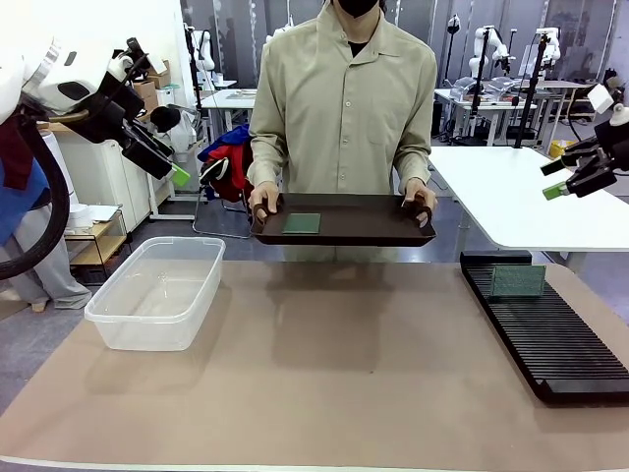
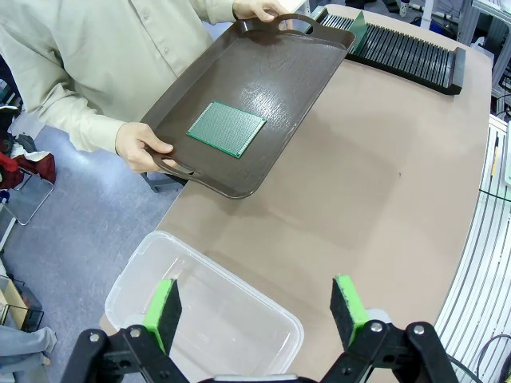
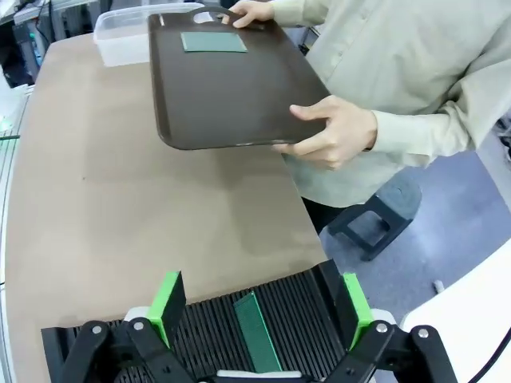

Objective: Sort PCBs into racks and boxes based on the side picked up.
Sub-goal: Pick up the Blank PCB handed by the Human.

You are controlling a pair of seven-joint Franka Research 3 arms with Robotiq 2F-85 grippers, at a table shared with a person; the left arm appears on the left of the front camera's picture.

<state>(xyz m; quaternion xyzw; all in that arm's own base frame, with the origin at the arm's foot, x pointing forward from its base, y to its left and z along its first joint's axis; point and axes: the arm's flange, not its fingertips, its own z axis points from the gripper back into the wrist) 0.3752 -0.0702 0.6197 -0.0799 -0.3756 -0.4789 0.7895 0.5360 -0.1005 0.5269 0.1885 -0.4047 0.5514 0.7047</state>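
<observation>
Left end effector [image 2: 255, 311], wide open and empty like the right end effector [image 3: 259, 307], hangs nearer the PCB [image 2: 226, 129] lying toward its end of the person's tray [image 2: 295, 88].

- Table [image 1: 344, 383]: brown top, pale front edge.
- Clear plastic tub [image 1: 138, 329] sits on its left part, near the far edge.
- Long black slotted rack [image 1: 555, 344] lies along its right side, well apart from the tub.

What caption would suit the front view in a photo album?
Person holds a brown tray bearing one green board above a table with clear tub and slotted black rack.
</observation>
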